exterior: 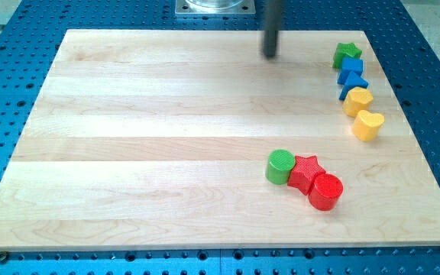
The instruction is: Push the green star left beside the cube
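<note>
Single camera, raised, looking down obliquely across the wooden board [166, 137]. Whole board in frame. Arm base [214, 7] at 12 o'clock.

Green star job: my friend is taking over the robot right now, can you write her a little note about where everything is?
My tip is near the view's top, left of the green star and not touching any block.
The green star sits at the top of a column on the view's right, touching the blue cube just below it.
Below those: a blue block, a yellow hexagon and a yellow heart.
Lower middle: green cylinder, red star, red cylinder, bunched together.
Done: nothing visible yet.
Left: get my tip to the star's right side, then push it left beside the cube.
</note>
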Robot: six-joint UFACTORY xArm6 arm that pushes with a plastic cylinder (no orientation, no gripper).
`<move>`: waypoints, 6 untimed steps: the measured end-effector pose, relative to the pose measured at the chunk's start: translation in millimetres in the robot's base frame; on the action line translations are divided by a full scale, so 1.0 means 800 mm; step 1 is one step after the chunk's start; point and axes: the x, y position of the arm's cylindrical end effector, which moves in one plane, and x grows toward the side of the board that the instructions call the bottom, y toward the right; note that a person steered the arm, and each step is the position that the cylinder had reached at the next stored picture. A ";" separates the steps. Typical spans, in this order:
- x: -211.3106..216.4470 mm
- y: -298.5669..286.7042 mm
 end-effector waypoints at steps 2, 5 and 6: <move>0.037 0.139; 0.027 -0.056; 0.026 0.026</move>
